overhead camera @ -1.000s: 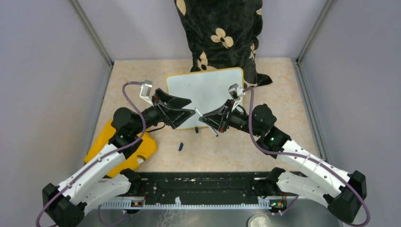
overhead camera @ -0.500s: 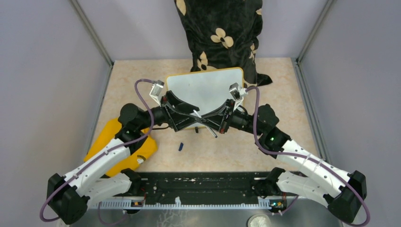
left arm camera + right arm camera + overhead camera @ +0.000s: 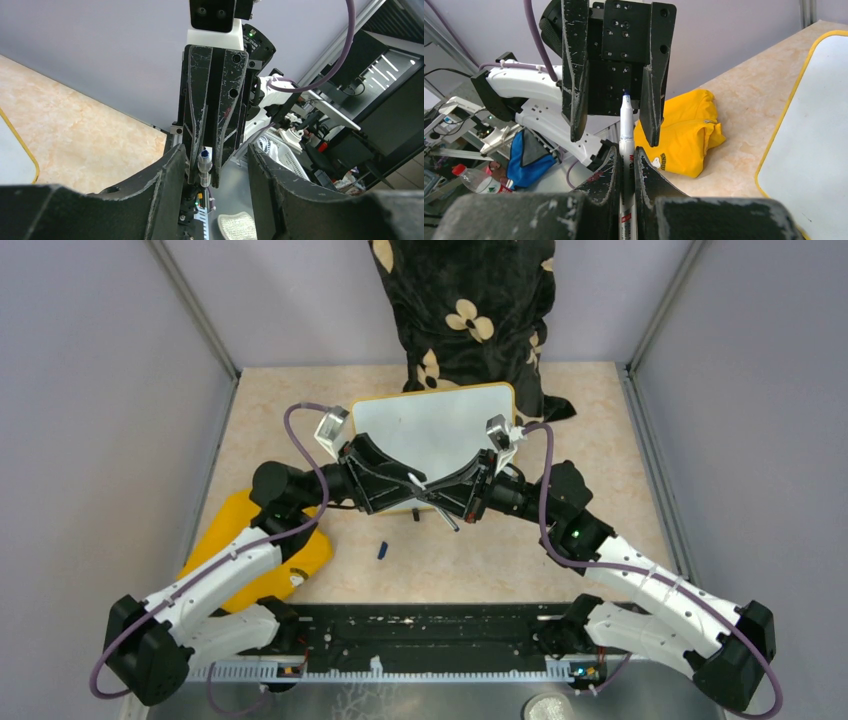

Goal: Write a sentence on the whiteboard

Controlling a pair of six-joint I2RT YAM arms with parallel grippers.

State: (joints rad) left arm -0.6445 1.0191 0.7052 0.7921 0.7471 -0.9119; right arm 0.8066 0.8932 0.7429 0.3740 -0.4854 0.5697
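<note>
The whiteboard (image 3: 440,420) lies flat at mid-table, white with a yellow rim, and I see no sentence on its visible surface. Its edge also shows in the wrist views (image 3: 814,135) (image 3: 10,155). My right gripper (image 3: 428,492) (image 3: 626,155) is shut on a white marker (image 3: 626,125) over the board's near edge. The marker's blue tip points at my left gripper (image 3: 408,490) (image 3: 215,190). That gripper stands open, one finger on each side of the tip and apart from it. Its fingers (image 3: 576,100) face the right wrist camera.
A yellow cloth (image 3: 300,560) (image 3: 684,135) lies on the table at the near left. A small blue cap (image 3: 382,550) rests in front of the board. A black flowered cloth (image 3: 465,310) hangs at the back. Grey walls close both sides.
My left arm has shifted slightly to the right, and its jaws have narrowed around the marker's tip. The right arm has barely moved.
</note>
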